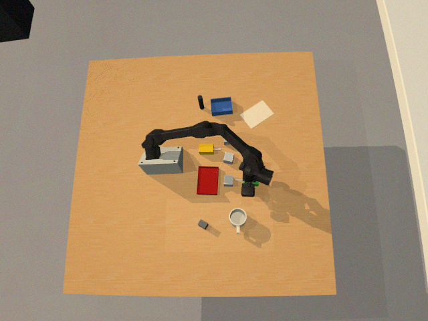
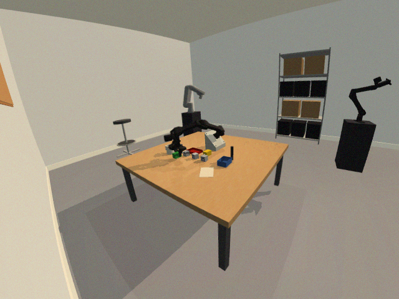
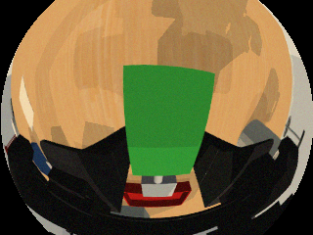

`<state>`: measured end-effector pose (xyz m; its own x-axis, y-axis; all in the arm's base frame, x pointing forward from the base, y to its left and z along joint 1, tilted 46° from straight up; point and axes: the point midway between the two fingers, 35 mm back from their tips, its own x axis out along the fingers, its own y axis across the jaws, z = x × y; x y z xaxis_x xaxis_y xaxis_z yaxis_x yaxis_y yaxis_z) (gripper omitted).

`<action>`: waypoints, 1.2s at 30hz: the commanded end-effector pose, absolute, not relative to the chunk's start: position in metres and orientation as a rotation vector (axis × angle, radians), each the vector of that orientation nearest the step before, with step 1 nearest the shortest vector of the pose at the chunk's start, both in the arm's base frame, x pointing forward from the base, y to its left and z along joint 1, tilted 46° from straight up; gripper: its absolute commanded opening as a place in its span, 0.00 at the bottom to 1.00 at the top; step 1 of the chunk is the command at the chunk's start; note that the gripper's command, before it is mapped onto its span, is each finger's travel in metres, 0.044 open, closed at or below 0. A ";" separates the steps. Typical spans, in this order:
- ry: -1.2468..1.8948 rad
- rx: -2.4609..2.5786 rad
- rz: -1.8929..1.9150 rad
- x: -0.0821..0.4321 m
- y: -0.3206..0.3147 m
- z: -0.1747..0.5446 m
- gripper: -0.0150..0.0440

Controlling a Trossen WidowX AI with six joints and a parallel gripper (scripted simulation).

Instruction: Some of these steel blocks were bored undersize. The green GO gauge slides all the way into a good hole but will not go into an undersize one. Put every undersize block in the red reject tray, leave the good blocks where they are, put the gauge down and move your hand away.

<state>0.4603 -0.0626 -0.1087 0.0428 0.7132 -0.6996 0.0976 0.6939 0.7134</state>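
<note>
Top view: red tray bare inside, claw grasping the green gauge.

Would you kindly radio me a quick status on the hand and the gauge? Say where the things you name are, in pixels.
Hand [image 1: 249, 182] [image 3: 159, 127] shut on green gauge [image 1: 256, 183] [image 2: 175, 155] [image 3: 166, 113]. Pin facing nearest block [image 1: 228, 180] [image 2: 186, 153], outside it. Red tray [image 1: 207, 180] [image 2: 195, 150] beyond; nothing visible between pin and block.

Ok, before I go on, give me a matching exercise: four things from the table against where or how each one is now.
1. green gauge
2. mug
3. blue tray
4. sheet of paper

A. beside the upright black post
B. lying flat, cream-coloured
C. held between the fingers
D. handle towards the top view's bottom edge

Pairs: 1-C, 2-D, 3-A, 4-B
</note>
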 end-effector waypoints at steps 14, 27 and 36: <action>1.471 0.712 0.533 0.461 -0.072 -0.100 0.25; 1.527 0.835 0.414 0.455 -0.030 0.001 0.25; 1.531 0.845 0.406 0.460 -0.023 -0.006 0.25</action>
